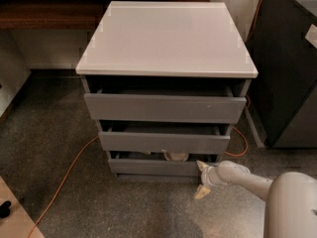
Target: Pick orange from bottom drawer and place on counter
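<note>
The bottom drawer (153, 167) of the grey three-drawer cabinet is pulled slightly open, and a round white bowl (176, 156) shows inside it. The orange is hidden. My gripper (201, 179) is low at the drawer's right front corner, just outside it, with its two pale fingers spread apart and nothing between them. The white arm reaches in from the lower right. The counter (166, 36) is the light glossy top slab of the cabinet.
The two upper drawers (163, 108) are also slightly open. An orange cable (64, 175) runs across the speckled floor at left. A dark cabinet (290, 68) stands at right and a brown wooden shelf (44, 14) at back left.
</note>
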Controlling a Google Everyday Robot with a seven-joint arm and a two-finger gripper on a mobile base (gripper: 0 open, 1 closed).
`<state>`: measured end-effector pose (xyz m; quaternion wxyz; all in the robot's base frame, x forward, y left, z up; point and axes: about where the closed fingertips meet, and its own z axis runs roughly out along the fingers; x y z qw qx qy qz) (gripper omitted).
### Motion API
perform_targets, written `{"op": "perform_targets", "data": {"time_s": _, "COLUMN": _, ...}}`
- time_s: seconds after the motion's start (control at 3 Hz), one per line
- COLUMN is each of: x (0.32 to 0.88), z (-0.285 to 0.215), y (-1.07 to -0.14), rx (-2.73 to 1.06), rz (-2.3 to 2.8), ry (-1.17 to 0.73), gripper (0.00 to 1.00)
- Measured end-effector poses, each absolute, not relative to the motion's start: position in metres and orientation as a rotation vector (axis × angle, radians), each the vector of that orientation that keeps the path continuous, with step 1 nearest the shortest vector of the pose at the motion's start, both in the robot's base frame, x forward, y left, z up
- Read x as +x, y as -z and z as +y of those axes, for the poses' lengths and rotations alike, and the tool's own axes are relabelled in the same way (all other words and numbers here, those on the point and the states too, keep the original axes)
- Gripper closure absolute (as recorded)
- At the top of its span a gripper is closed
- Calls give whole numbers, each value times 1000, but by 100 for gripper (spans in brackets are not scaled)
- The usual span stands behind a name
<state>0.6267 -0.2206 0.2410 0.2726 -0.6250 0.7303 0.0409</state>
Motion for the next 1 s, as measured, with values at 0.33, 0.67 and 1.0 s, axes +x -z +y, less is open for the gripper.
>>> {"op": "perform_targets", "data": {"time_s": 0.33, "x": 648, "z": -227, "y": -222, "rx": -1653, "rz": 1962, "ry": -104, "gripper": 0}}
{"op": "perform_targets", "data": {"time_s": 0.67, "x": 669, "z": -231, "y": -210, "rx": -1623, "rz": 1954, "ry": -85, "gripper": 0}}
{"op": "perform_targets", "data": {"time_s": 1.0, "x": 691, "z": -231, "y": -193, "rx": -1594, "rz": 1941, "ry": -68, "gripper": 0}}
